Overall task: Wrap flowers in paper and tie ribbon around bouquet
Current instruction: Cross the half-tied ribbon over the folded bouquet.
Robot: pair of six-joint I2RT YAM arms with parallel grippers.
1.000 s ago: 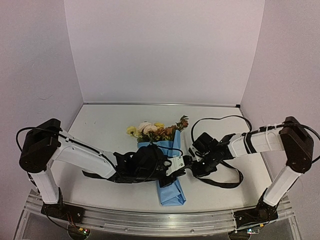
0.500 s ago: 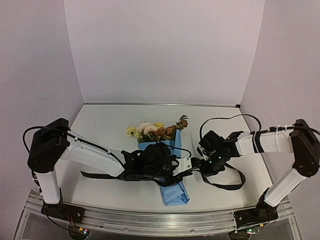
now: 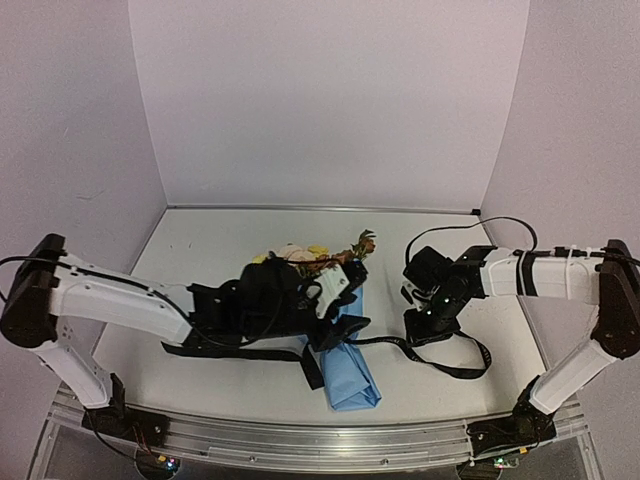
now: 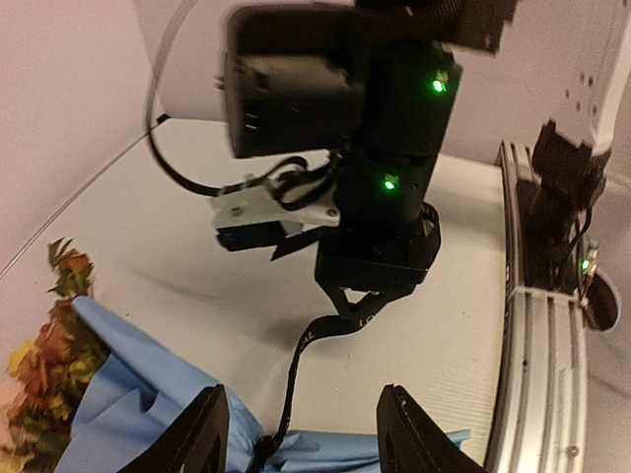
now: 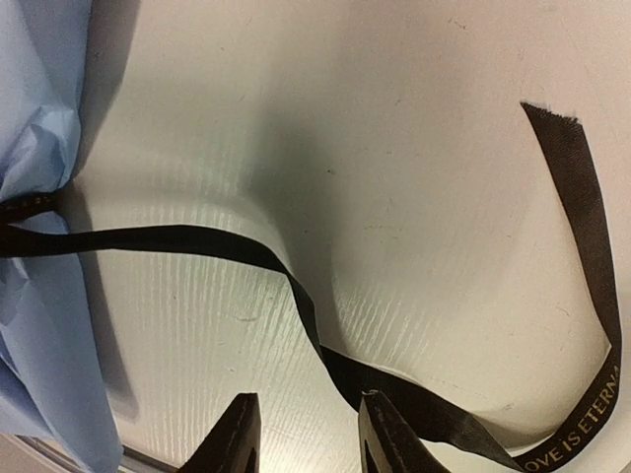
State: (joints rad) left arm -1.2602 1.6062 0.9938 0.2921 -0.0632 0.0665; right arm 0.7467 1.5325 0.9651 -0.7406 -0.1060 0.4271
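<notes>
Both tools have opened and drawn apart: left tool (image 4: 311, 439) and right tool (image 5: 306, 434) released, ribbon (image 5: 177, 238) slack on tabletop (image 3: 200, 240), cinching bouquet (image 3: 350, 365) at lower centre; regrasp tails close in, pull evenly.

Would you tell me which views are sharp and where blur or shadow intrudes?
Top external: evenly lit, reasonably sharp. Left wrist: the flowers at the left edge are soft. Right wrist: the ribbon is crisp, a broad shadow darkens the table.
</notes>
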